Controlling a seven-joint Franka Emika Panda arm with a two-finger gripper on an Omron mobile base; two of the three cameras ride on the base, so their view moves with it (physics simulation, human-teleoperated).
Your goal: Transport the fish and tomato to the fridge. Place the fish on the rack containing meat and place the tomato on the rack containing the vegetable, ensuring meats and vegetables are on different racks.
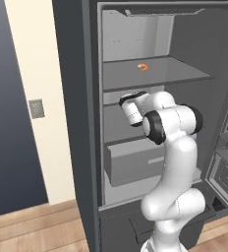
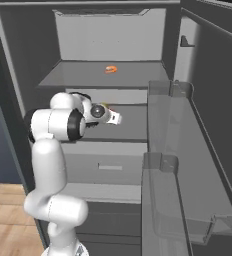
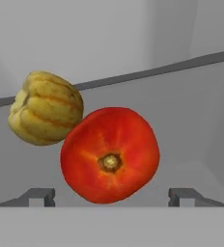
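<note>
Hand view, foreground: tomato [image 3: 110, 154], glossy red, fills the centre of the frame, stem scar facing the camera, between the two dark fingertips [image 3: 36, 197] that stand wide apart at lower left and lower right, neither touching it.
Hand view, behind: vegetable [image 3: 46, 108], a ribbed yellow-green ball at centre left, just beside the tomato and overlapped by its upper left edge; whether the two touch cannot be told.
Hand view, surface: pale grey shelf [image 3: 191, 96] under both, its far edge a dark line slanting across the frame, with the fridge's pale back wall above.
Left base view, arm: white arm rises from the lower right and reaches into the middle of the open fridge [image 1: 76, 123].
Left base view, upper rack: meat [image 1: 143, 67], a small orange-pink curl, lies alone on the flat grey upper shelf [image 1: 185, 74] at upper centre.
Left base view, room: cream wall with a grey switch plate [image 1: 36, 108] at left, wood floor [image 1: 32, 226] at lower left, pull-out drawer [image 1: 130, 165] below the arm.
Right base view, arm: gripper [image 2: 114, 118] sits over the middle shelf, left of centre.
Right base view, door: clear door bins [image 2: 173, 165] fill the right half; meat [image 2: 111, 69] shows on the upper shelf above.
</note>
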